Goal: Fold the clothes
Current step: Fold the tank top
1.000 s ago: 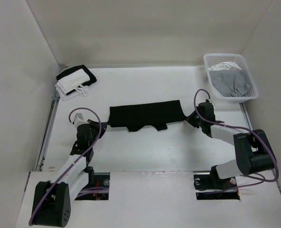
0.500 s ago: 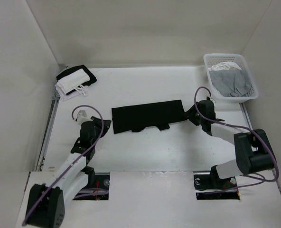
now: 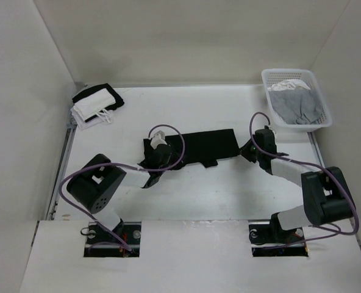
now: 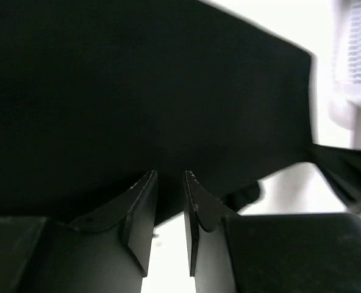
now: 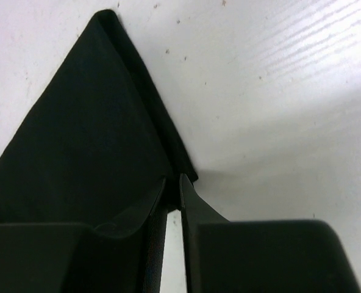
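The clothes (image 3: pixel 199 145) lay flat on the tabletop (image 3: pixel 229 183), just in front of both pincers, likely ready for a fold. The left pincer (image 4: pixel 170 177) was a little apart. The right pincer (image 5: pixel 172 180) sat at a corner; pinching or not, I couldn't tell.

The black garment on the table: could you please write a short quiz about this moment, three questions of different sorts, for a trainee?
1. True or false: the black garment lies inside the white basket.
2. Choose one. The tips of the right gripper are at: A) an edge of the black garment; B) the rim of the white basket; C) a cup.
3. Short answer: what two colours are the loose clothes inside the white basket?

Key: 1 false, it lies flat on the table. 2 A. 3 grey and white.
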